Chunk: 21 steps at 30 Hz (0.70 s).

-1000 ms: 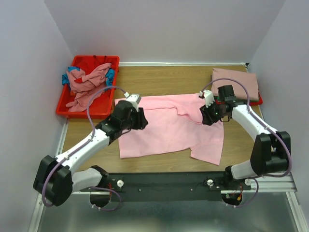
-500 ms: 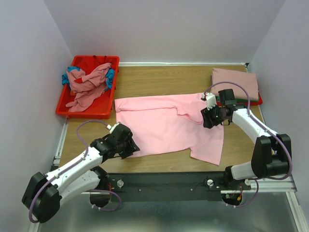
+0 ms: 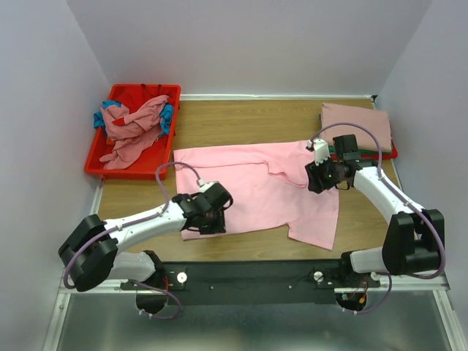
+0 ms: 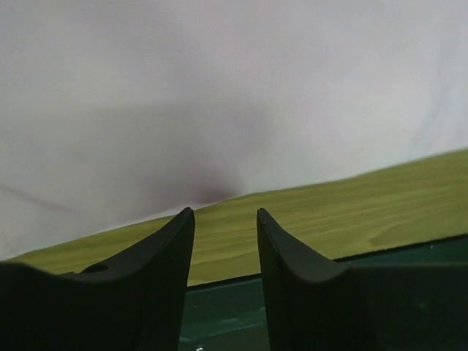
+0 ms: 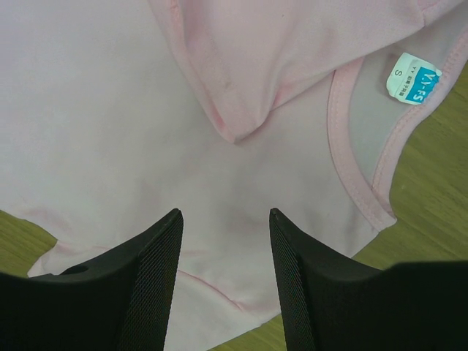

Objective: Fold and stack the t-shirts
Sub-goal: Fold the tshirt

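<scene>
Bright pink cloth t-shirt (image 3: pixel 256 191) spread on wooden table (image 3: pixel 241 121).
Left gripper (image 4: pixel 224 213) at its near-left corner, jaws parted, empty; right gripper (image 5: pixel 225 213) above shirt near collar, jaws parted, empty.

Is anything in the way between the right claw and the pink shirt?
Nothing visible does. The right gripper, fingers open, points down at a slant at the pink t-shirt, and only its cloth shows between the fingers.
</scene>
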{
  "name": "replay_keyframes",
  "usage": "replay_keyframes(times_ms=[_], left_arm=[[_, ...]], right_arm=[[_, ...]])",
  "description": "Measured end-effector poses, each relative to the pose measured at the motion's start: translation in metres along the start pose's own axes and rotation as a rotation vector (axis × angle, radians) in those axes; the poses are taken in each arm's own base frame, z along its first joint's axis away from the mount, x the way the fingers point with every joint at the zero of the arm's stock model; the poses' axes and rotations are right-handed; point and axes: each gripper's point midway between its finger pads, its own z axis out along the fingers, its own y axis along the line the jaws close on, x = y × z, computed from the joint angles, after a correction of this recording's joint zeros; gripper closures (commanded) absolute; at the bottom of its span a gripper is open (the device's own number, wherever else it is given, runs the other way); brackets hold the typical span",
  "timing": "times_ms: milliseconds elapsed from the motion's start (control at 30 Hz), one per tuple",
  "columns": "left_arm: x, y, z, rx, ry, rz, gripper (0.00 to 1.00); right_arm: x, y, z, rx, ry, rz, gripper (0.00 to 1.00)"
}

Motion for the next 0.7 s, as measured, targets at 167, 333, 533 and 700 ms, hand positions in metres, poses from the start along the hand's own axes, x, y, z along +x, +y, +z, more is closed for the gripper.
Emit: replay_keyframes(times_ms=[167, 333, 533, 700], left_arm=[[0.005, -0.056, -0.014, 0.181, -0.049, 0.309, 0.49], [0.006, -0.093, -0.015, 0.248, -0.071, 0.47, 0.49], [0.03, -0.085, 0.024, 0.096, -0.012, 0.591, 0.48], [0.021, -0.073, 0.03, -0.005, -0.049, 0.576, 0.49]], right_arm=[[-0.002, 0.001, -0.002, 0.001, -0.012, -0.004, 0.41], [-0.002, 0.001, -0.002, -0.001, -0.012, -0.004, 0.41], [-0.002, 0.002, -0.002, -0.003, -0.014, -0.004, 0.41], [-0.002, 0.002, -0.002, -0.005, -0.013, -0.004, 0.41]])
